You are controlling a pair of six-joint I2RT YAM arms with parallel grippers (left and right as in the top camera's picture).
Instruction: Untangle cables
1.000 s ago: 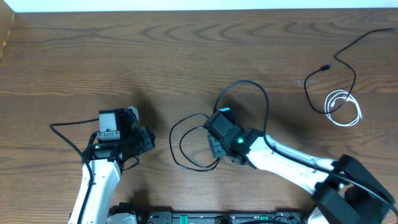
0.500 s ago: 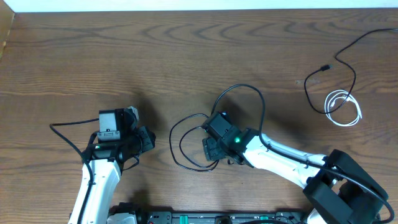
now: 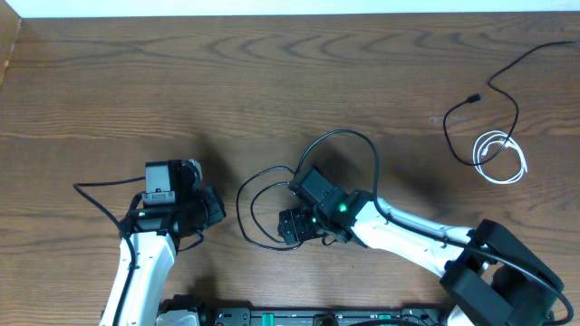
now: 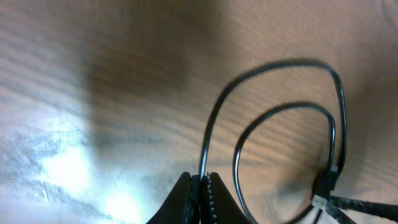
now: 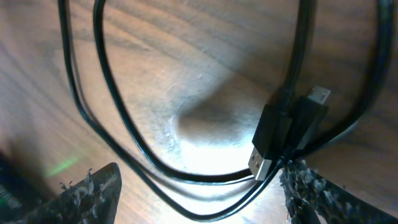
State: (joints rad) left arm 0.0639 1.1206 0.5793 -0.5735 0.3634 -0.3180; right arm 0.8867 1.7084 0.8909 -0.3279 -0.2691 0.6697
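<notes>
**Item 1.** Thin black flexible cable with two small black moulded plugs.
- Location: it lies in loose overlapping loops on the brown wood-grain table, under and around the right gripper. Both plugs lie side by side just beyond the tip of one of that gripper's spread fingers, which grip nothing.
- Handling (estimate): light and limp, and likely to slide on the wood and drag its loops along. The plug housings are the only stiff parts, so the best hold is on a housing, clear of the metal tip.

**Item 2.** Second thin black cable and short white coiled cable.
- Location: well apart from the right gripper, off to its right. The two appear to cross each other.

**Item 3.** Left gripper.
- State: fingers pressed together on nothing.
- Location: left of the right gripper, just short of the loops.
</notes>
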